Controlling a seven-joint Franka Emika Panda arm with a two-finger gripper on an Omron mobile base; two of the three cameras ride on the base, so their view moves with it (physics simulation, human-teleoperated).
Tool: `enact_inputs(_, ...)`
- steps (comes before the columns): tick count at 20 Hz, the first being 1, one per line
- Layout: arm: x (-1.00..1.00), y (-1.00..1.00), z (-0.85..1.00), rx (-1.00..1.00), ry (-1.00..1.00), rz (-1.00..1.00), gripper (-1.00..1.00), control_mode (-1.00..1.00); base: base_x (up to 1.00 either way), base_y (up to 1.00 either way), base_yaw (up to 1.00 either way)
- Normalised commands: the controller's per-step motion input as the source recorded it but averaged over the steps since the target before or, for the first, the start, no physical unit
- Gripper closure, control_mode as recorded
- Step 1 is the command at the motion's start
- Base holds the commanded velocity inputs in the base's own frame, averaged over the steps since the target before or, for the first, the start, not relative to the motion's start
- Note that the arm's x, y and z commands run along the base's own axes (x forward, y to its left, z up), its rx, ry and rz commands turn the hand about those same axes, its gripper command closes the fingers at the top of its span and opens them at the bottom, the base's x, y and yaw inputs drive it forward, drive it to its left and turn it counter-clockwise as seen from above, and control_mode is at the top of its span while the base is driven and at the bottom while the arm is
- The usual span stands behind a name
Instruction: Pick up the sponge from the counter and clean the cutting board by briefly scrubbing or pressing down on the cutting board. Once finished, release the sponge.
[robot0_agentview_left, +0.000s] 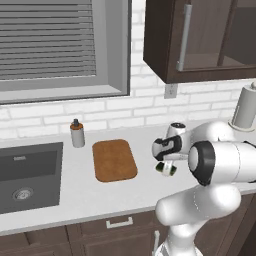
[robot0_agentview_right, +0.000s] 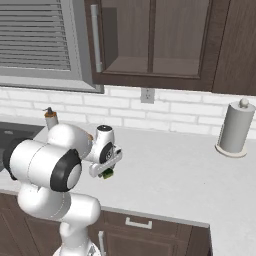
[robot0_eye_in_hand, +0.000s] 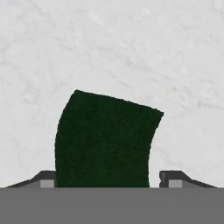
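The light speckled surface (robot0_agentview_left: 120, 195) carries the brown cutting board (robot0_agentview_left: 114, 159), which lies flat just right of the dark sink (robot0_agentview_left: 27, 175), with a small soap bottle (robot0_agentview_left: 77, 133) behind the board's far left corner. Right of the cutting board and clear of it, the claw (robot0_agentview_left: 165, 167) reaches down over the dark green sponge (robot0_eye_in_hand: 105, 140). The sponge lies on the surface between the two fingertips (robot0_eye_in_hand: 175, 178); whether they are pressing it, I cannot tell.
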Motion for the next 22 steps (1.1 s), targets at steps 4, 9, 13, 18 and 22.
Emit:
enact_inputs(4, 0.01, 0.14, -0.01, 0.0, 0.0, 0.01, 1.0, -1.0, 0.0, 0.0, 0.0)
enact_inputs(9, 0.0, 0.07, 0.06, 0.0, -0.01, 0.0, 1.0, -1.0, 0.0, 0.0, 0.0)
enact_inputs(13, 0.0, 0.24, 0.67, -0.07, 0.02, 0.0, 1.0, -1.0, 0.0, 0.0, 0.0)
enact_inputs(18, 0.12, 0.55, 0.76, -0.06, 0.1, 0.01, 1.0, -1.0, 0.0, 0.0, 0.0)
enact_inputs(22, 0.2, 0.56, 0.68, -0.11, 0.03, 0.17, 1.0, -1.0, 0.0, 0.0, 0.0)
